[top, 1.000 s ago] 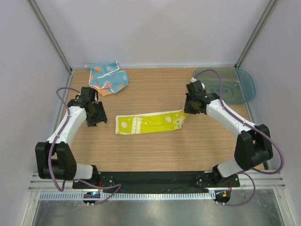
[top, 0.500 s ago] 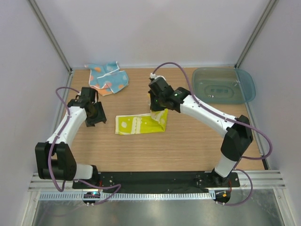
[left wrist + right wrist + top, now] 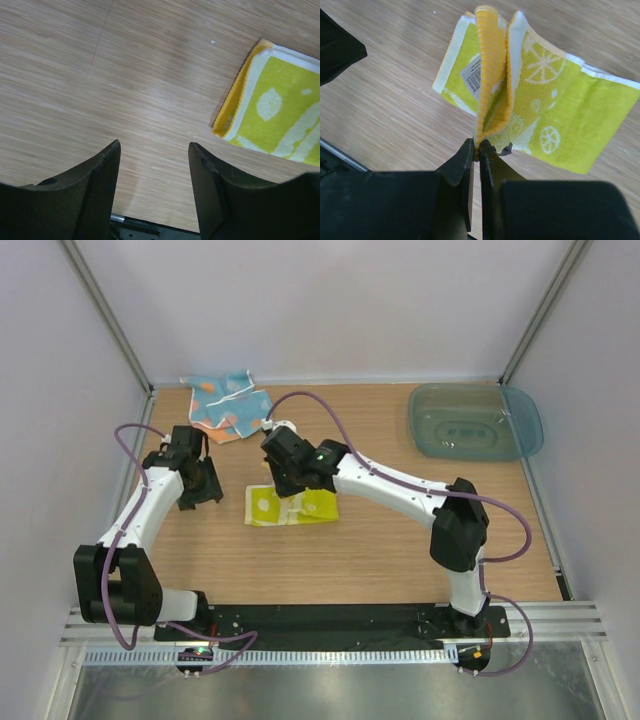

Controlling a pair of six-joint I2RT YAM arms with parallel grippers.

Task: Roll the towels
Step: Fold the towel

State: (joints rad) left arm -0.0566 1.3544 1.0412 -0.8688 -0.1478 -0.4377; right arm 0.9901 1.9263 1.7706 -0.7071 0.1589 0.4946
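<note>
The yellow towel [image 3: 300, 508] is seen folded over mid-frame, one edge pinched tight by the right gripper [image 3: 476, 145]. The left gripper [image 3: 154, 146] is spread, nothing grasped. The blue towel [image 3: 230, 405] is found crumpled upper left.

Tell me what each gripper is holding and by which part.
The right gripper pinches the thin yellow printed towel by its lifted, folded edge; the left gripper is open and empty.

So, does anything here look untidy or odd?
The light blue printed cloth lies crumpled at the far left corner, not flat. The yellow printed cloth is doubled over, one edge pinched in the right claw.
</note>
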